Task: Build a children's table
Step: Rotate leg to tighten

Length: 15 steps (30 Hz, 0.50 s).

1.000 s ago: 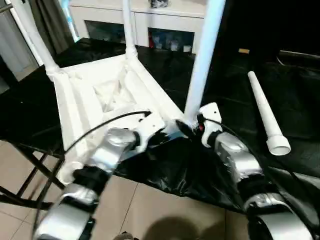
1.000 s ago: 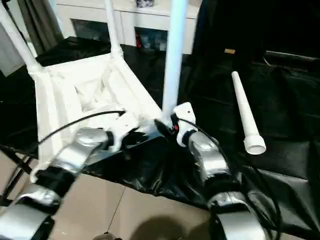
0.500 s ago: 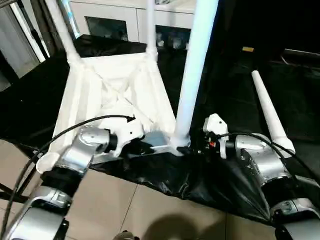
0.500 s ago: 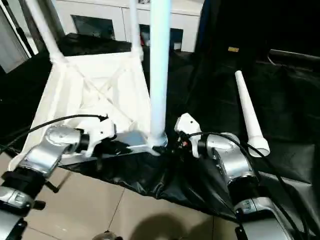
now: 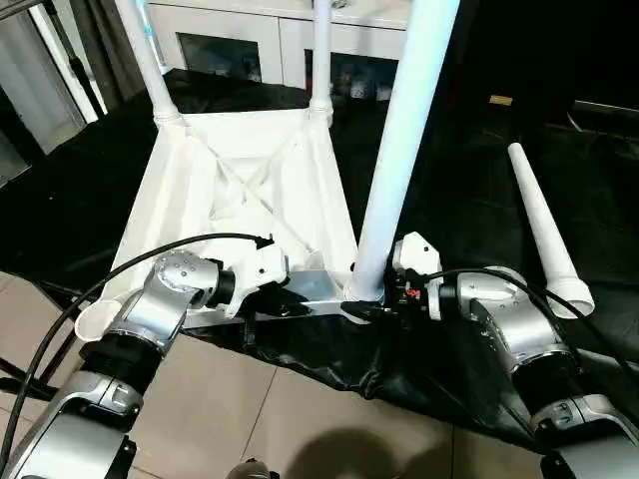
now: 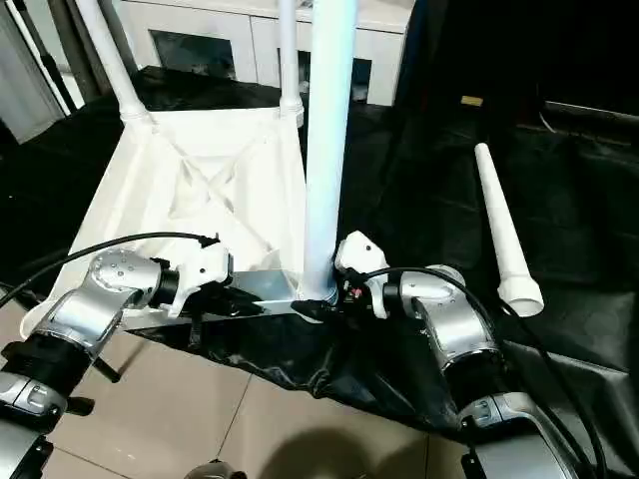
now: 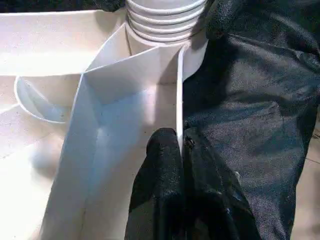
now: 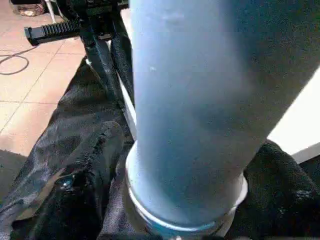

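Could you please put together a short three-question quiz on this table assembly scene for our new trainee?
1. How many legs stand upright in the upturned tabletop?
2. True or false: the loose leg lies on the black cloth, on the robot's right.
3. What is the left hand pinching? A) a tabletop rim wall B) the loose leg C) the cable

Key:
1. Three; the near left corner socket is empty.
2. True.
3. A. The right hand sits around the base of the near leg.
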### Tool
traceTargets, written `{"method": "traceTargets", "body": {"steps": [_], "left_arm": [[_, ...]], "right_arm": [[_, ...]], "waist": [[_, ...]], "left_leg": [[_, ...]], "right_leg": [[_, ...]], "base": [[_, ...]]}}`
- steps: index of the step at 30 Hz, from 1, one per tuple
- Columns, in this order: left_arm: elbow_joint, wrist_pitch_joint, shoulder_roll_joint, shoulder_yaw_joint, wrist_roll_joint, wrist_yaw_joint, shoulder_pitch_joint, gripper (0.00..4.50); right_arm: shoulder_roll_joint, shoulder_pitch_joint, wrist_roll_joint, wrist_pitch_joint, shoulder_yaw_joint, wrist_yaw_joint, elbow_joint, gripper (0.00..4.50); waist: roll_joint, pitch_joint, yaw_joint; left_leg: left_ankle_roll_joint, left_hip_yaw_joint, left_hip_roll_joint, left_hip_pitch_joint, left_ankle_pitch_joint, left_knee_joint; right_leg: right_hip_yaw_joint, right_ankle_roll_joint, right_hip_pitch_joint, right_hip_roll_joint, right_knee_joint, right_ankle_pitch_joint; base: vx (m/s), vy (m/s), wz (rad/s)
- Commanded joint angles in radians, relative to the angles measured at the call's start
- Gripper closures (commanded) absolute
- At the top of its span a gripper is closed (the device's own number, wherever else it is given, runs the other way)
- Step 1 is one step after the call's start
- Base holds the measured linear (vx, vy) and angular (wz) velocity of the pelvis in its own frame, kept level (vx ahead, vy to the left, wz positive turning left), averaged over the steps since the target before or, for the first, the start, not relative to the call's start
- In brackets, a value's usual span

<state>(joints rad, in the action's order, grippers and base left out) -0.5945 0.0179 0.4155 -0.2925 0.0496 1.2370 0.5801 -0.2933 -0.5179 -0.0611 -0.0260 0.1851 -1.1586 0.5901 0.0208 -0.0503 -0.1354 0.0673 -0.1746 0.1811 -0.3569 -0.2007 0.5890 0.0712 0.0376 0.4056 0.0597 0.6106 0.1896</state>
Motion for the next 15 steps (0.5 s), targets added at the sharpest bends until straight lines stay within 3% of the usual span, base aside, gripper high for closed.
{"method": "traceTargets", "body": {"steps": [1, 7, 15], "left_arm": [[0.010, 0.013, -0.012, 0.000, 0.000, -0.033, 0.015, 4.50], [0.011, 0.010, -0.003, 0.008, -0.004, -0.035, 0.009, 4.50], [-0.011, -0.018, -0.036, 0.030, -0.007, -0.100, 0.019, 4.50]], "right_arm": [[0.033, 0.012, -0.007, 0.012, 0.087, -0.100, -0.027, 1.34], [0.030, 0.012, -0.009, 0.017, 0.087, -0.108, -0.015, 1.76], [0.053, 0.035, 0.017, 0.023, 0.081, -0.013, -0.012, 1.80]], "waist": [[-0.004, 0.067, -0.001], [-0.006, 0.067, -0.005], [-0.006, 0.066, -0.005]], "left_leg": [[-0.072, 0.016, 0.059, 0.004, -0.115, -0.063], [-0.075, 0.015, 0.058, 0.003, -0.107, -0.063], [-0.075, 0.015, 0.057, 0.003, -0.104, -0.062]], "right_leg": [[-0.055, 0.221, -0.059, 0.096, -0.060, 0.106], [-0.054, 0.216, -0.058, 0.096, -0.059, 0.105], [-0.054, 0.213, -0.057, 0.096, -0.060, 0.111]], "base": [[0.000, 0.000, 0.00], [0.000, 0.000, 0.00], [0.000, 0.000, 0.00]]}}
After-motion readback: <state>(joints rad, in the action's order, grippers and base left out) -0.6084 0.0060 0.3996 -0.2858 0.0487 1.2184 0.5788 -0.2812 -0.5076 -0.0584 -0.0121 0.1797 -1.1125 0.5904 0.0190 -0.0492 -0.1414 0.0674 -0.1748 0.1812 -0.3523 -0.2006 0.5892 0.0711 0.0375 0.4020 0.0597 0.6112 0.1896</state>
